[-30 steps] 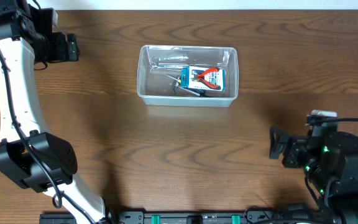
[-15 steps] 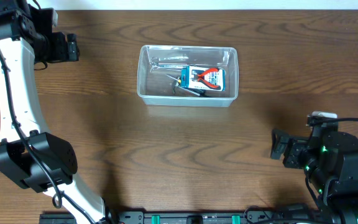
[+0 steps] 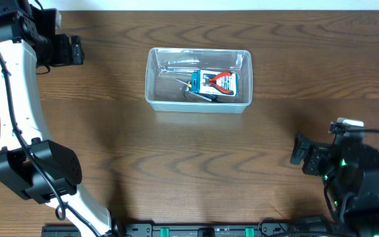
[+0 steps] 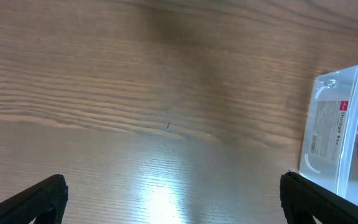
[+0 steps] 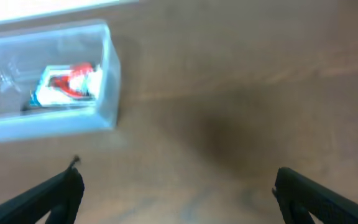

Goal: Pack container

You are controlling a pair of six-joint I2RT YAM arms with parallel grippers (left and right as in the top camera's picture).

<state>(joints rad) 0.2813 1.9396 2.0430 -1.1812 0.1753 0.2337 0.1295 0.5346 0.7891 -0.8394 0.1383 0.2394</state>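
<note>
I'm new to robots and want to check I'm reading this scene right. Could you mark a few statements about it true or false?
The clear container holds a blue-and-white box. True.
The right tool grips the container. False: it hangs open, well apart from it.
The left tool is open and empty. True.
The container lies on its side. False: it stands upright, opening upward.

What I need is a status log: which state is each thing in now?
container: upright, lidless, holding items.
blue-and-white box: lying inside the container.
left tool: open, empty, apart from the container.
right tool: open, empty, apart from the container.
</note>
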